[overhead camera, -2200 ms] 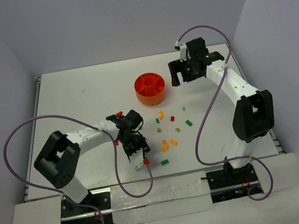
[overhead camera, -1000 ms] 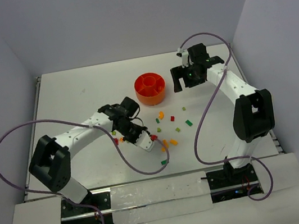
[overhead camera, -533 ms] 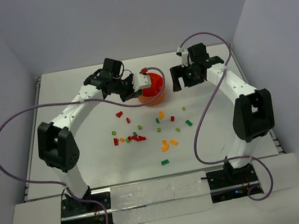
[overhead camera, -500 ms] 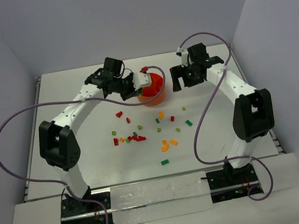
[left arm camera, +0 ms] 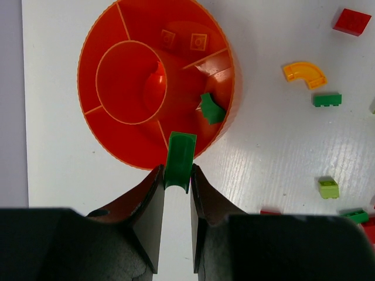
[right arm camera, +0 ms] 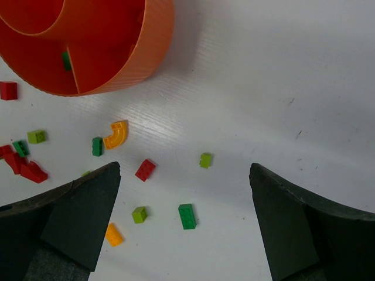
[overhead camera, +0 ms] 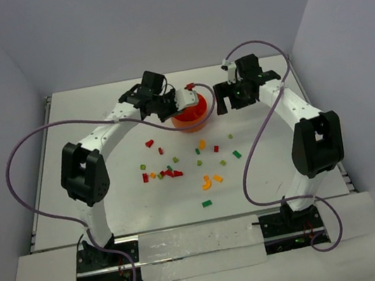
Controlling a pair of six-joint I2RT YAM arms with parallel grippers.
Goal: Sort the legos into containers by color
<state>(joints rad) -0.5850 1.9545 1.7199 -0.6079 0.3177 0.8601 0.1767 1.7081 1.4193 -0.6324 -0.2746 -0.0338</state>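
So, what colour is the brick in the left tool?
The brick is green; left wrist view shows it best.

The orange bowl (left arm camera: 114, 137) is glossy plastic, its outer wall finely ribbed. The green brick (left arm camera: 179, 155) is smooth, shiny plastic. The white surface (left arm camera: 281, 167) looks matt, with faint grain lines.

A white table (overhead camera: 100, 129) holds a round orange bowl (overhead camera: 193, 120) toward the far middle. Loose legos (overhead camera: 216, 148) lie scattered on the surface in front of it. A curved orange piece (overhead camera: 202, 144) lies near the bowl, a red cluster (overhead camera: 171, 174) left of centre, a dark green brick (overhead camera: 237, 153) to the right, and a lone green brick (overhead camera: 207, 203) closest to the near edge, apart from the rest.
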